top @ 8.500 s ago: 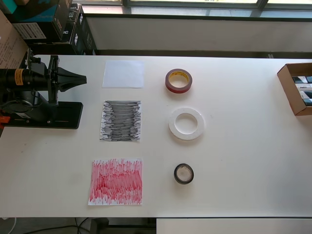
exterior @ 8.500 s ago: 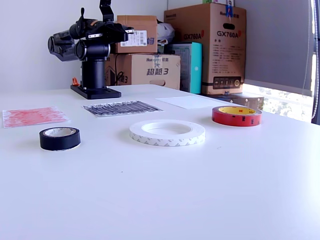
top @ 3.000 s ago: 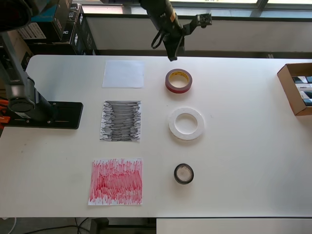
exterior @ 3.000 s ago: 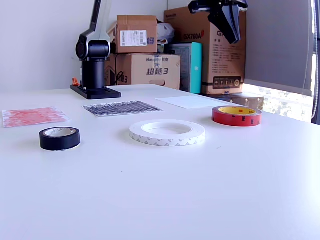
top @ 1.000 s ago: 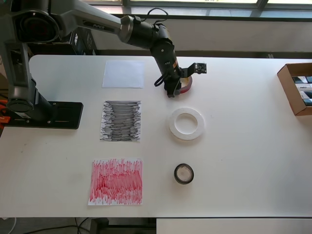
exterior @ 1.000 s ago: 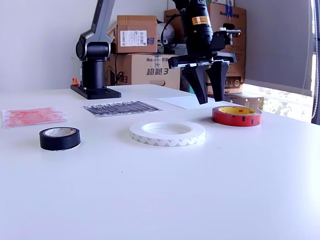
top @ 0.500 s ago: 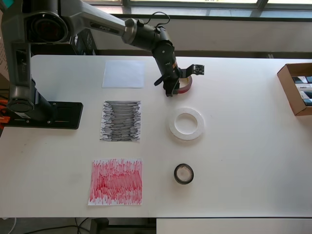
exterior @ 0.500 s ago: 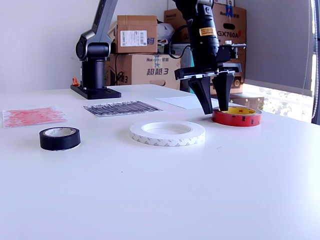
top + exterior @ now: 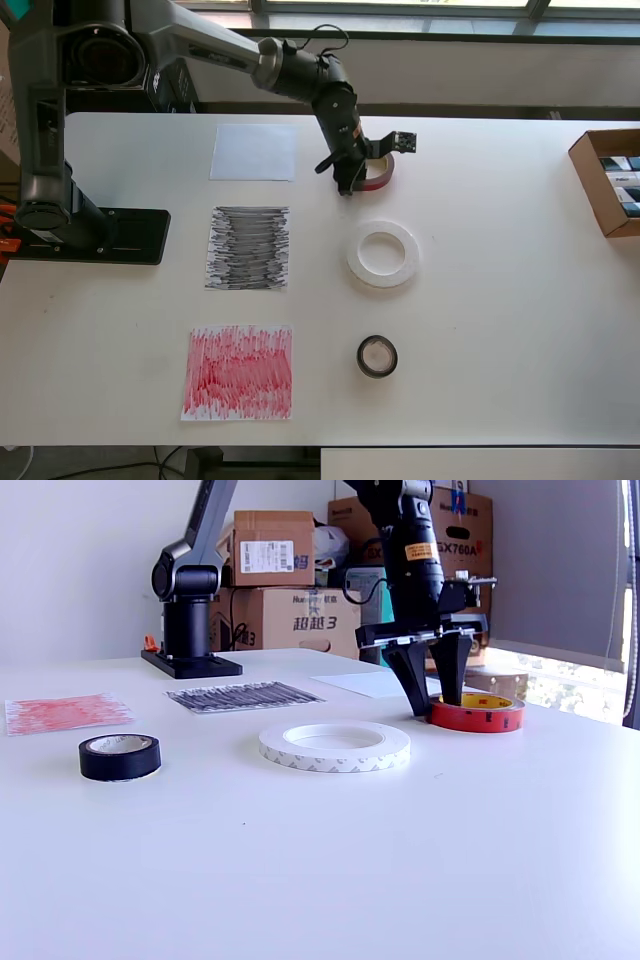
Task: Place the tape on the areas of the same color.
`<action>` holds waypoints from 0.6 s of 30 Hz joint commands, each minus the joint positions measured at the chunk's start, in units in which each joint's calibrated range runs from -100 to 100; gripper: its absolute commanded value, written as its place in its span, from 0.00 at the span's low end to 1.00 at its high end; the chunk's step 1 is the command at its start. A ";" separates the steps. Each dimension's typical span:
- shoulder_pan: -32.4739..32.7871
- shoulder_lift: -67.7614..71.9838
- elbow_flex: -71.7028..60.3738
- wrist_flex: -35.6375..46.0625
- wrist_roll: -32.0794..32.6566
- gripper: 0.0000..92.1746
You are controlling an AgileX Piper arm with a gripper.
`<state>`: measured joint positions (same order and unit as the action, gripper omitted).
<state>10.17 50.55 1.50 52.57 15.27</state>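
My gripper (image 9: 432, 702) is spread wide, pointing straight down from my long bent arm, with one finger inside the red tape (image 9: 478, 714) at the far side of the worktop (image 9: 500, 300) and one outside, so I should squeeze its wall gently before lifting.

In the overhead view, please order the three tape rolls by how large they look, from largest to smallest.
1. White tape roll, clearly the widest ring.
2. Red tape roll, though the claw partly covers it.
3. Black tape roll, the smallest.
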 commanded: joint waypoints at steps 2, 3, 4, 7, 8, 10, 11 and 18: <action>-0.37 -0.03 -0.46 0.68 0.54 0.51; -0.29 -0.03 -0.46 0.76 0.54 0.51; -0.29 -0.03 -0.46 0.76 0.54 0.51; -0.21 -0.03 -0.46 0.76 0.54 0.49; -0.21 -0.03 -0.46 0.76 0.54 0.46; -0.29 -0.03 -0.46 0.76 0.54 0.30; -0.29 -0.03 -0.46 0.76 0.54 0.20; -0.37 -0.60 -0.46 1.36 0.45 0.00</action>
<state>9.57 50.75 1.50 53.44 16.25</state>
